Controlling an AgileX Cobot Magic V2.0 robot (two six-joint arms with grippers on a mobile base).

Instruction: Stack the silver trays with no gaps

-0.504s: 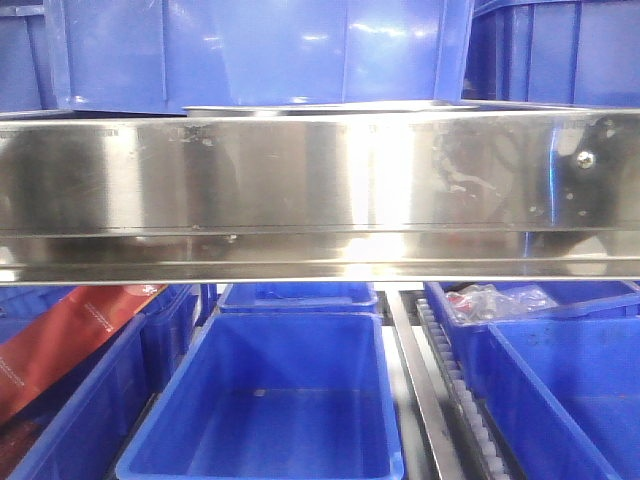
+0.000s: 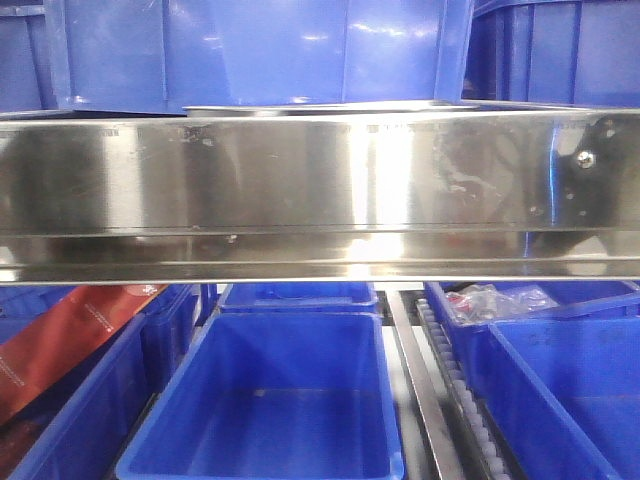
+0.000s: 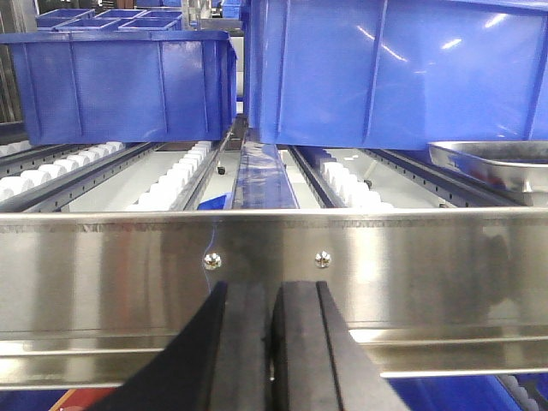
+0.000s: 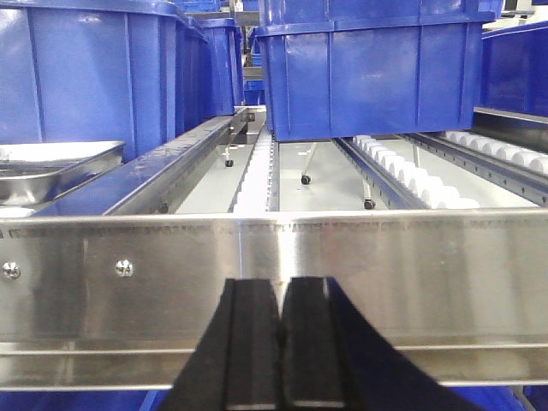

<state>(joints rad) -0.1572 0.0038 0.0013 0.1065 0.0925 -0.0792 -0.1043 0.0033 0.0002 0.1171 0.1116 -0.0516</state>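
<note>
Change check: front view now against half a second ago shows no difference. Steel front rail (image 2: pixel 320 190), bins and tray edge sit at the same places. No arm enters the front view in either frame.

Judgement: no progress on stacking in this interval. The arms look parked or between moves, with the approach to the tray not yet begun.

Left end effector (image 3: pixel 270 342): black fingers (image 3: pixel 235 342) drawn together, only a thin slit between them, nothing held. It sits low, in front of the steel front rail (image 3: pixel 274 257), below shelf level.

Right end effector (image 4: pixel 281 342): fingers (image 4: pixel 253 342) together, nothing held, likewise low before the rail (image 4: pixel 274 282).

Silver tray:
- On the upper roller shelf behind the rail, between the two arms.
- Right edge of the left wrist view (image 3: pixel 488 163); left edge of the right wrist view (image 4: pixel 51 167).
- In the front view only a thin bright sliver above the rail (image 2: pixel 320 107), under the large blue bin (image 2: pixel 260 50).

Appearance: shallow, polished metal, with a rolled rim and a sloped wall that catches bin reflections. Only a corner shows in each wrist view, so I cannot tell whether it is a single tray or several nested, or whether any gap exists.

White rollers (image 3: pixel 180 171) run back beside it. Below the shelf sit an empty blue bin (image 2: pixel 270 400) and a red package (image 2: pixel 70 335).
</note>
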